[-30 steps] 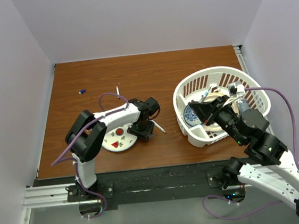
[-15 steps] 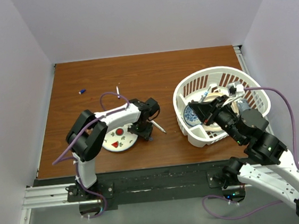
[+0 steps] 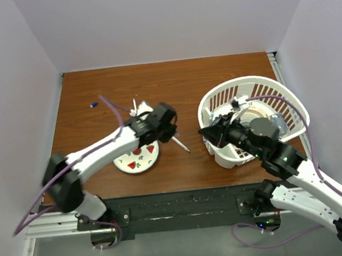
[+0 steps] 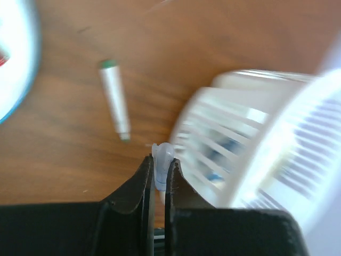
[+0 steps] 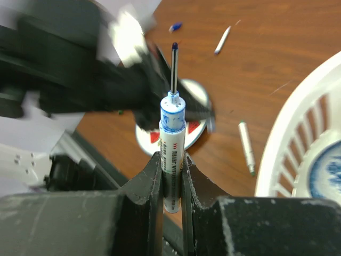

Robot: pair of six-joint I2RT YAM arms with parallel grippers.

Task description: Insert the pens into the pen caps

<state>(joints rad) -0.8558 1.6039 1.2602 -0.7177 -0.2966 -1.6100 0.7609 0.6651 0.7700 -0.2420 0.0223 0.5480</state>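
**Cap in one end effector, pen in the other, still apart**

The left end effector [image 4: 159, 166] is closed on a small, pale bluish, tube-shaped pen cap [image 4: 162, 154], which sticks out just past the fingertips. It hangs above the brown wooden table [image 3: 185, 84], between the round white plate with red marks [image 3: 126, 165] and the white slatted plastic basket [image 3: 291, 106]. The left wrist view is blurred, so the finer detail of the pen cap cannot be told.

The right end effector [image 5: 171, 162] is clamped on a white-barrelled pen with a blue-smeared collar [image 5: 172, 114]. The thin dark tip of the pen points away from the fingers. In the top view this end effector sits at the basket's left rim, facing the left one. The two are near but apart, and the pen tip and the pen cap do not touch.

On the table, a grey pen with a green tip [image 4: 114, 98] lies between the plate and the basket, just beside the left end effector. A slim white pen [image 3: 135, 103] lies further back, beyond the plate. A tiny blue cap [image 3: 94, 103] lies to its left, towards the table's far left corner.
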